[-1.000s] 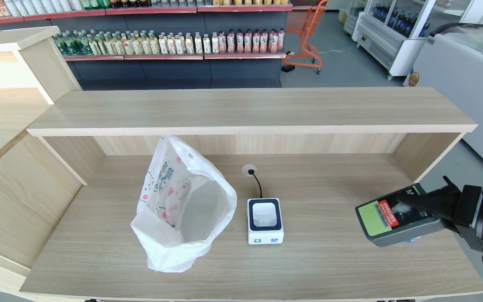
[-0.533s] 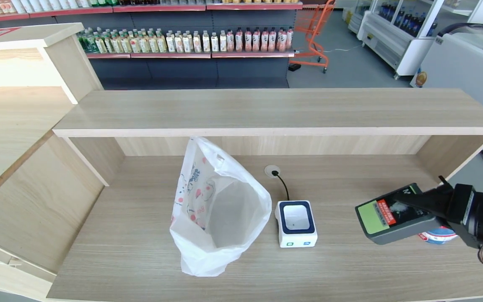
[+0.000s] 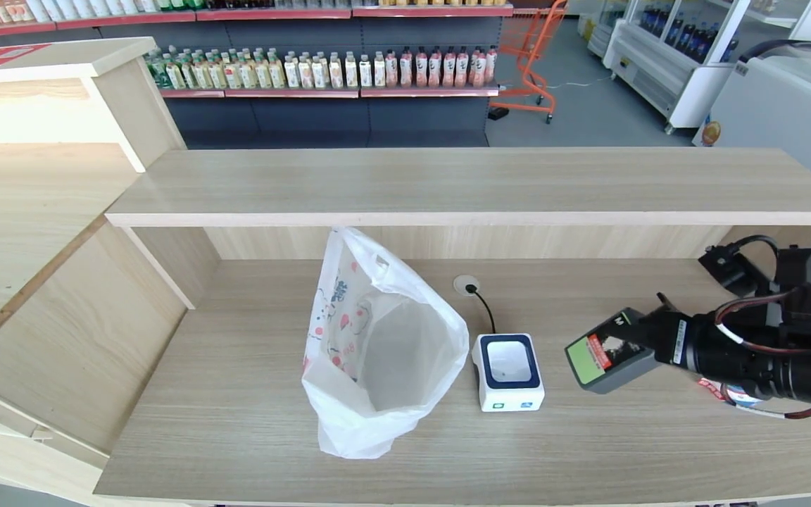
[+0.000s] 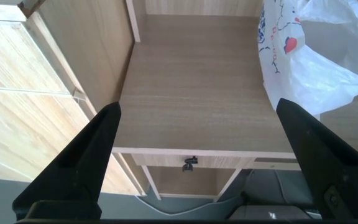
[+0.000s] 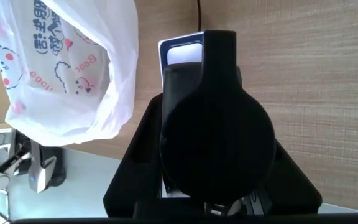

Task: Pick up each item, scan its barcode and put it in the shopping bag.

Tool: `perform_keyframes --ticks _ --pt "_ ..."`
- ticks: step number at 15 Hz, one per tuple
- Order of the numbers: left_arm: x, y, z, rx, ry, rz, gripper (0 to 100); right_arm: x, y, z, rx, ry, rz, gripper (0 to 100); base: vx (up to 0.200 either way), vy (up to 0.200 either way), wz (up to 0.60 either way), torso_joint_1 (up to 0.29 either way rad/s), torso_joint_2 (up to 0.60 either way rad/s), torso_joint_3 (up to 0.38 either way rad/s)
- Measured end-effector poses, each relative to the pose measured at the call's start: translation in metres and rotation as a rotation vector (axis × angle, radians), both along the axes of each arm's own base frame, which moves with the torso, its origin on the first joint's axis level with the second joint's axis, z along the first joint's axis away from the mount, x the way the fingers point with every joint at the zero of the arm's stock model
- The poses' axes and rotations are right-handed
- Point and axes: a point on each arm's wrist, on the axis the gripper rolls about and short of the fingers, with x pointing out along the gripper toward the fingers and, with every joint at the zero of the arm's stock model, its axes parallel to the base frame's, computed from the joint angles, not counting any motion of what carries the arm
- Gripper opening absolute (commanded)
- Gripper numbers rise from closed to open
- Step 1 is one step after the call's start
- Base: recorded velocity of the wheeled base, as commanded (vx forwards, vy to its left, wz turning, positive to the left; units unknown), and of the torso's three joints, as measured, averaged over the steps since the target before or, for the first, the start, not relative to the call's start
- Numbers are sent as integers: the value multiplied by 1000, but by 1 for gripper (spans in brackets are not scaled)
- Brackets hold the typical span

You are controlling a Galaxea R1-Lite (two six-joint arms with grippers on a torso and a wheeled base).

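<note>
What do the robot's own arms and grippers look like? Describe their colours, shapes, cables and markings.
The right arm is a chain of glossy black cylindrical segments with a small white label near the wrist. Red and black cables loop along it. The left gripper has two long black fingers, wedge-shaped and tapering to narrow tips.

Matt wood-grain counter (image 3: 588, 451) — thin glossy plastic shopping bag (image 3: 391, 352)

Red and blue lettering on shopping bag (image 3: 349, 331), red label with small print on box (image 3: 606, 352), neither legible.
</note>
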Motion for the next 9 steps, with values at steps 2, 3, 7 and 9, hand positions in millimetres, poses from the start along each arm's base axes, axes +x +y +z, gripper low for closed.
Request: perform_keyframes --ticks 2,3,7,9 --pt "0 0 0 0 0 0 100 13 3 -12 -7 16 10 0 0 0 0 0 0 0" --pt "0 0 0 0 0 0 100 18 4 -18 -9 26 13 0 0 0 0 0 0 0" --pt "0 0 0 0 0 0 100 28 11 -33 -27 57 38 0 0 0 0 0 0 0" --pt "0 0 0 0 0 1 100 32 18 -34 -26 48 58 0 0 0 0 0 0 0"
